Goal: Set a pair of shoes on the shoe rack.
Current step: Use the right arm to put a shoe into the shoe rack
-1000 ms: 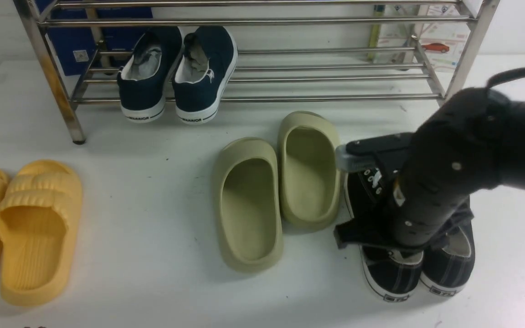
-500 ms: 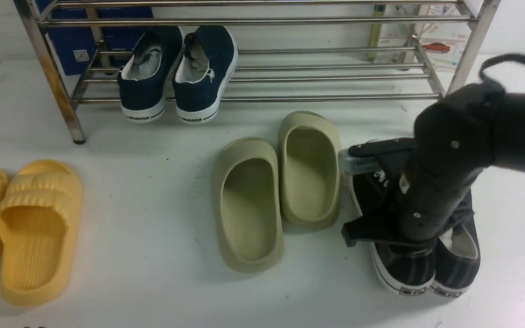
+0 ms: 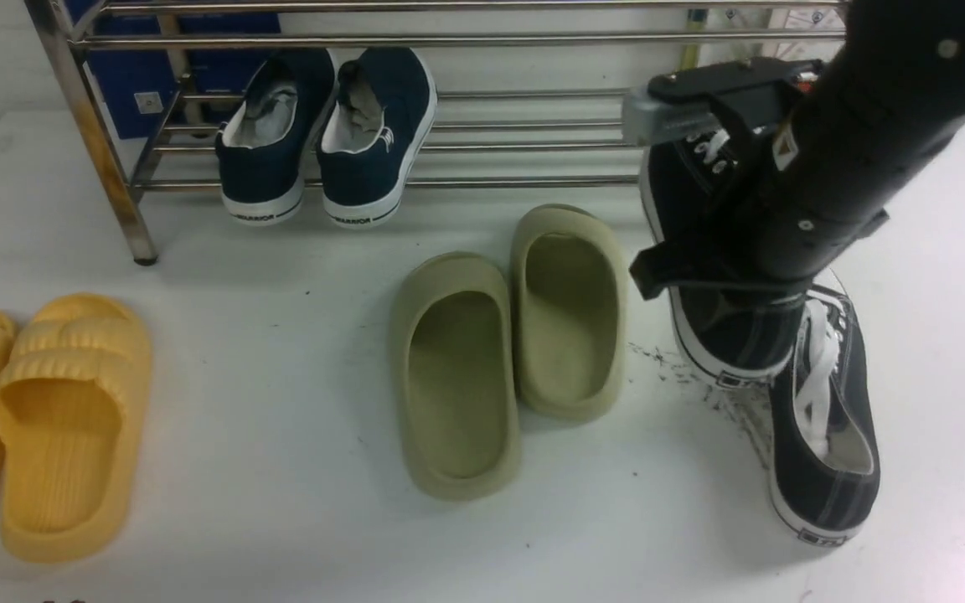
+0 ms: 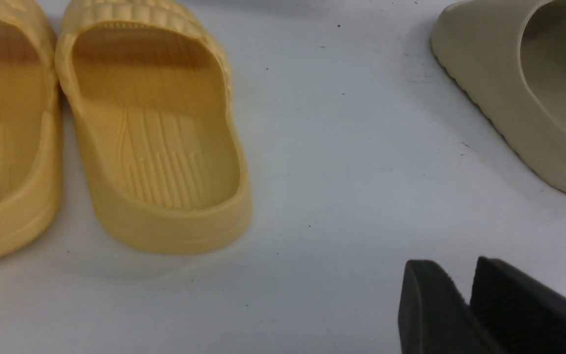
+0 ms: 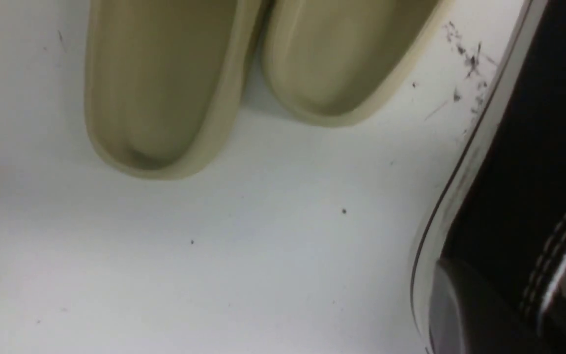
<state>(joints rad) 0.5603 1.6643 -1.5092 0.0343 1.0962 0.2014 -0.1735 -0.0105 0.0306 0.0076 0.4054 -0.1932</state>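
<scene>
**Sneaker [image 3: 734, 335] gripped in right jaws, in front of the shoe rack [image 3: 533, 38]**

The right jaws are closed on one black canvas sneaker at its opening. They hold it tilted, heel low and toward me and laced front tipped up toward the rack's lower bars. I cannot tell whether it touches them. From the right wrist its black side and white sole edge [image 5: 533, 147] show above the worktop [image 3: 281, 502]. The other sneaker [image 3: 826, 469] lies flat on the worktop just beside the held heel, on the right. Dark scuff marks [image 3: 700, 377] streak the surface by both. The olive slippers [image 3: 516, 352] sit side by side near the held shoe's left. Navy slip-ons [image 3: 327, 134] rest on the rack's lower shelf toward its left end, heels hanging over the front bar. Yellow slippers [image 3: 47, 419] lie far left. Near them the left jaws stand narrowly apart above the worktop, with nothing between their fingers [image 4: 425, 305].
</scene>
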